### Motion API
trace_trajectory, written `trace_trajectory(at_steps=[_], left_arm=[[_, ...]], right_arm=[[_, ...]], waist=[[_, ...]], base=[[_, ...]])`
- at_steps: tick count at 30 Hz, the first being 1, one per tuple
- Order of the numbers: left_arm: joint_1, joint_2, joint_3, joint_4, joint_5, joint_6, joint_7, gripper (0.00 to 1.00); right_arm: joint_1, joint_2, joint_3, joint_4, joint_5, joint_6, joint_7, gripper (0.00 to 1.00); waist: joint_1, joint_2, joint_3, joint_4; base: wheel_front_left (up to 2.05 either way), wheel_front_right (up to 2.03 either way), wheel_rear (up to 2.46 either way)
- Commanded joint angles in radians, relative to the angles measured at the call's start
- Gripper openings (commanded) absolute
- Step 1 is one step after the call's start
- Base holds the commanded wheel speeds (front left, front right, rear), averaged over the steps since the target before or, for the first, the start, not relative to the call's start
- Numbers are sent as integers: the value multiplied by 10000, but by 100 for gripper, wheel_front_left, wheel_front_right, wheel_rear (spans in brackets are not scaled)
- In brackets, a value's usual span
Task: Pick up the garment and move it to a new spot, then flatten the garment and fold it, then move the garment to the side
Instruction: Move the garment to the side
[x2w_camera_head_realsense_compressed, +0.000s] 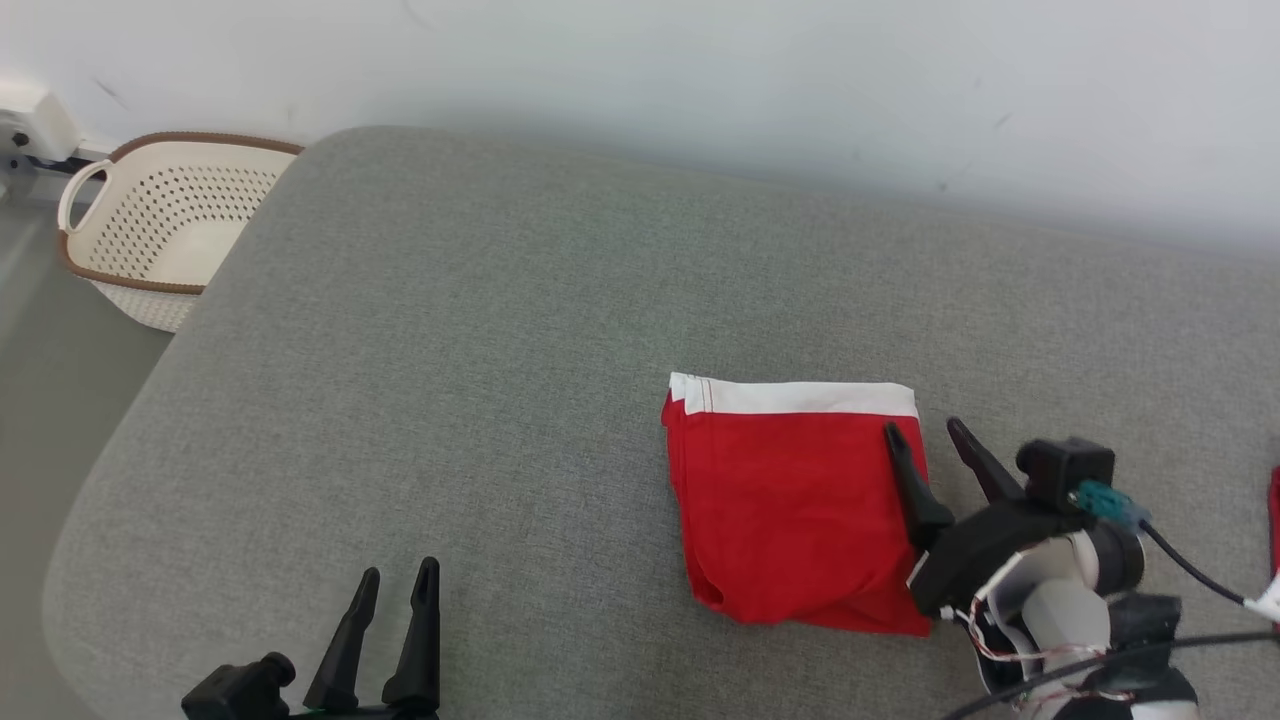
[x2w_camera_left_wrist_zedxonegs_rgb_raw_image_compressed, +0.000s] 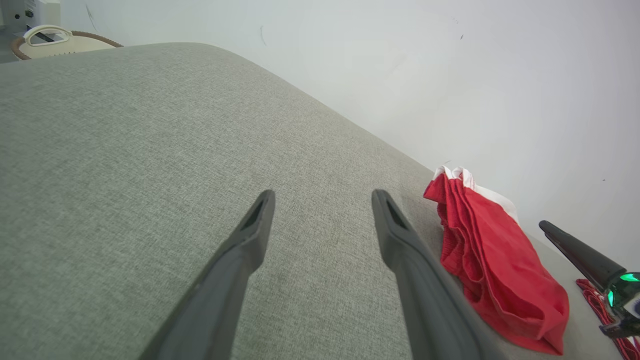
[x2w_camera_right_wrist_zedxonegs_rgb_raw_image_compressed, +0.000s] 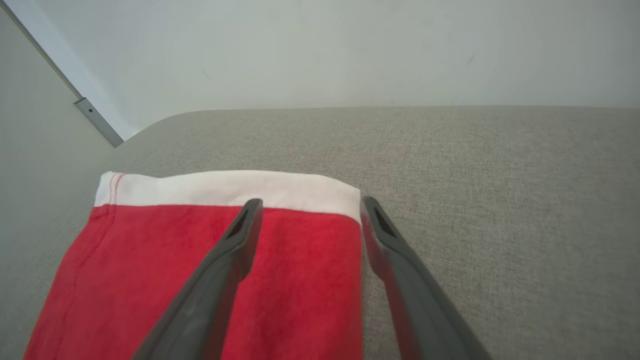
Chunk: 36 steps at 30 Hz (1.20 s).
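Note:
The garment (x2w_camera_head_realsense_compressed: 790, 500) is red with a white band along its far edge, folded into a rough square on the grey cushioned surface (x2w_camera_head_realsense_compressed: 480, 380), right of centre. My right gripper (x2w_camera_head_realsense_compressed: 925, 428) is open at the garment's right edge, one finger over the red cloth and the other just off it; nothing is held. In the right wrist view the right gripper (x2w_camera_right_wrist_zedxonegs_rgb_raw_image_compressed: 307, 202) straddles the garment (x2w_camera_right_wrist_zedxonegs_rgb_raw_image_compressed: 295, 280) edge near the white band. My left gripper (x2w_camera_head_realsense_compressed: 398, 575) is open at the lower left, far from the cloth. The left wrist view has the left gripper (x2w_camera_left_wrist_zedxonegs_rgb_raw_image_compressed: 322, 196) over bare grey fabric, the garment (x2w_camera_left_wrist_zedxonegs_rgb_raw_image_compressed: 495, 260) to its right.
A white perforated basket (x2w_camera_head_realsense_compressed: 165, 225) with a brown rim sits on the floor past the surface's far left corner. A pale wall runs behind the surface. A scrap of red (x2w_camera_head_realsense_compressed: 1274, 515) shows at the right border. The surface's left and near edges drop to the floor.

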Motion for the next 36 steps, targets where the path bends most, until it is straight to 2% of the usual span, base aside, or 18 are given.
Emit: trace_trajectory(at_steps=[1, 11, 19, 20, 22, 23, 26, 30, 36], left_arm=[[-15, 12, -5, -26, -11, -2, -9, 100], [-199, 15, -136, -23, -2, -2, -9, 100], [-248, 12, -169, -50, -16, -2, -9, 100], [-244, 14, -160, -56, -14, -2, -9, 100], [-240, 14, -154, -68, 0, -2, -9, 100], [-239, 14, -140, -68, 8, -2, -9, 100], [-215, 12, -141, -72, 8, -2, -9, 100], [-173, 12, -195, -147, 79, -2, -9, 100], [18, 12, -169, -202, 354, -2, -9, 100]], right_arm=[[343, 17, -157, -24, -97, -1, -11, 100], [536, 92, -476, 690, -238, -1, -10, 100], [497, 494, 434, 1630, 160, 4, 75, 100], [501, 520, 622, 1732, 249, 5, 107, 85], [449, 485, 912, 1924, 379, 17, 128, 3], [445, 465, 1018, 1966, 460, 17, 125, 0], [216, 241, 1108, 2065, 608, -6, 90, 0], [-80, -68, 569, 1659, 434, -9, 5, 0], [386, 76, -101, 1119, 20, -6, -5, 0]], waist=[[0, -1, 119, -101], [0, -1, 506, 213], [0, -1, 604, 473], [0, -1, 602, 481], [0, -1, 581, 477], [0, -1, 560, 461], [0, -1, 479, 363], [0, -1, 311, 91], [0, -1, -133, -686]], base=[[0, 0, 0], [0, 0, 0], [0, 0, 0], [0, 0, 0], [0, 0, 0], [0, 0, 0], [0, 0, 0], [0, 0, 0], [0, 0, 0]])
